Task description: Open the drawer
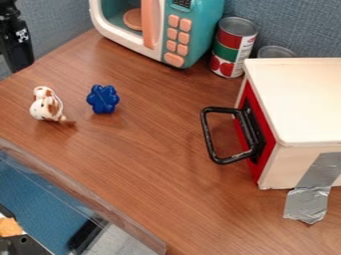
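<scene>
While drawer (266, 124) sits shut | 1 black handle (207, 133) juts out

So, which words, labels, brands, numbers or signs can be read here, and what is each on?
None can be read for certain.
Microwave display: digits, too small to read.
Can: print on its label, too small to read.
Arm: a black-and-white mark, too small to make out.
Drawer: no text seen.

Bright, diffuse light casts soft shadows on the table (173, 184); silver tape (308, 203) glints.
</scene>
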Robot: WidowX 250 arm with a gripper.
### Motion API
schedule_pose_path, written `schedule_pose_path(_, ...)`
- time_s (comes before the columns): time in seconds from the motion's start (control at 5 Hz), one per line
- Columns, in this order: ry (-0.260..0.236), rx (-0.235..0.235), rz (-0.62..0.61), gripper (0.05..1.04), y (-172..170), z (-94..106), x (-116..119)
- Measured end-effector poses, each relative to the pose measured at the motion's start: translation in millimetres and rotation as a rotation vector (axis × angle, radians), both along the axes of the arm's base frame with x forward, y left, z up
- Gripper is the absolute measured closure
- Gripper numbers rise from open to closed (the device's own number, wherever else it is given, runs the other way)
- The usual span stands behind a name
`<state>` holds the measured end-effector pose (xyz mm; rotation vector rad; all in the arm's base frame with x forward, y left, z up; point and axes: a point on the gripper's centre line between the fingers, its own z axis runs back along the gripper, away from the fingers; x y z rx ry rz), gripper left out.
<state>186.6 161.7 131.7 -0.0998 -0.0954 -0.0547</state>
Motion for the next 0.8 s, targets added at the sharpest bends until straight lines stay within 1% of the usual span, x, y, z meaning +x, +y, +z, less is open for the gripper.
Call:
schedule_pose_path(0.2, 0.007, -0.031, 0.020, 0.084, -5, -9.1, 0)
schedule_pose_path(0.4, -0.086, -0.086, 0.160, 0.084, -37, -21.9, 6)
schedule_pose_path(0.6, -0.160, -0.053, 0.386, 0.084, -67, -30.7, 12)
schedule_pose_path(0.8, -0.188, -0.058, 0.432, 0.084, -104, -46.2, 27)
